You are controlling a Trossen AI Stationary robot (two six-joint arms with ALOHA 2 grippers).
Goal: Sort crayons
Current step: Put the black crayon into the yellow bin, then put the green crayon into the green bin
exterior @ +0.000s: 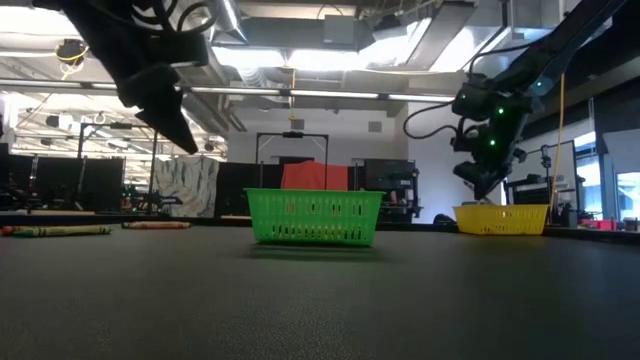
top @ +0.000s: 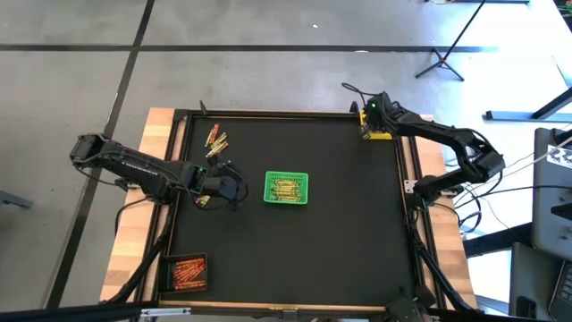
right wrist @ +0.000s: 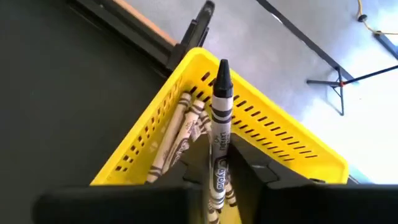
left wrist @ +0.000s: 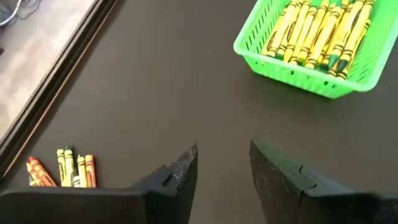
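Note:
My right gripper [right wrist: 219,177] is at the table's far right, over the yellow basket [top: 379,134], shut on a grey-wrapped crayon [right wrist: 219,106] with a black tip. Several more grey crayons [right wrist: 180,134] lie inside that basket. My left gripper [left wrist: 224,158] hangs open above the bare mat, with nothing between its fingers. It is between the green basket [top: 287,189], which holds yellow and green crayons [left wrist: 317,34], and a loose cluster of crayons [top: 217,139] lying flat on the mat. My right gripper pinches the crayon's rear half [right wrist: 219,163] between its two fingers. The crayon lies along the fingers, and its black tip [right wrist: 222,70] juts out ahead of them. The fingers slant down from above into the yellow basket's opening. The crayon's back end is hidden between the fingers.
A black basket [top: 188,273] of red and orange crayons stands at the near left corner. Orange and yellow crayons [left wrist: 62,171] lie by the mat's left edge. A raised frame [top: 286,114] borders the black mat. Bare mat lies between the green and yellow baskets.

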